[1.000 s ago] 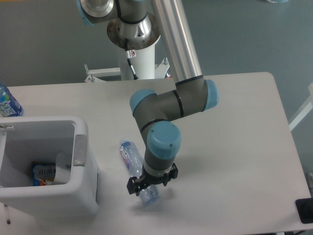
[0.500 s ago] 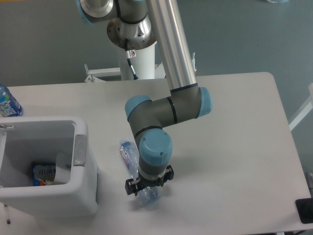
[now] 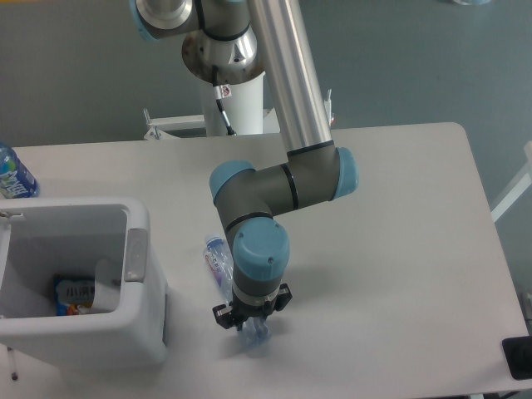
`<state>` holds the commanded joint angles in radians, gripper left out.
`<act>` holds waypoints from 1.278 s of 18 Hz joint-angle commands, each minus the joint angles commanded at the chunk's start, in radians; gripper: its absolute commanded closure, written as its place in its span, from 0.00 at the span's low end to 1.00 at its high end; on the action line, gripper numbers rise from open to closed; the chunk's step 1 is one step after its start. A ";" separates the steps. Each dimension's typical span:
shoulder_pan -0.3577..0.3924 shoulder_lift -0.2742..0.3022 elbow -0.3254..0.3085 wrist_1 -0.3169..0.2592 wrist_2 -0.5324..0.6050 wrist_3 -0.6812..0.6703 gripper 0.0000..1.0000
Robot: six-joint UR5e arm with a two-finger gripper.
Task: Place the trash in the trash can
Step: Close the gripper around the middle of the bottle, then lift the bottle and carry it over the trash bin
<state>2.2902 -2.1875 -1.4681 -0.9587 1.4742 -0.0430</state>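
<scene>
A clear crushed plastic bottle (image 3: 218, 259) with a pale label lies on the white table, running from beside the trash can toward the front edge. My gripper (image 3: 252, 322) points straight down over the bottle's lower half and hides its middle. The dark fingers (image 3: 222, 316) stand on either side of the bottle, and the gripper is closing on it. The bottle's crumpled end (image 3: 256, 336) sticks out below the gripper. The white boxy trash can (image 3: 138, 218) stands at the left. Inside it lies a white piece of paper (image 3: 106, 278).
A blue and orange packet (image 3: 73, 296) also lies in the bin. A bottle with a bright blue label (image 3: 12, 174) stands at the far left table edge. A dark object (image 3: 519, 357) sits at the front right corner. The robot's base (image 3: 226, 100) rises behind the table.
The arm has shifted a little left and lowered, bringing the gripper down over the bottle. The bottle has hardly moved.
</scene>
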 joint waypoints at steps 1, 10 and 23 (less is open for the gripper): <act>0.003 0.012 0.012 -0.003 -0.003 0.014 0.49; 0.100 0.158 0.164 0.149 -0.182 0.041 0.49; 0.054 0.293 0.281 0.259 -0.339 -0.008 0.49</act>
<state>2.3442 -1.8946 -1.1872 -0.6995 1.1351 -0.0506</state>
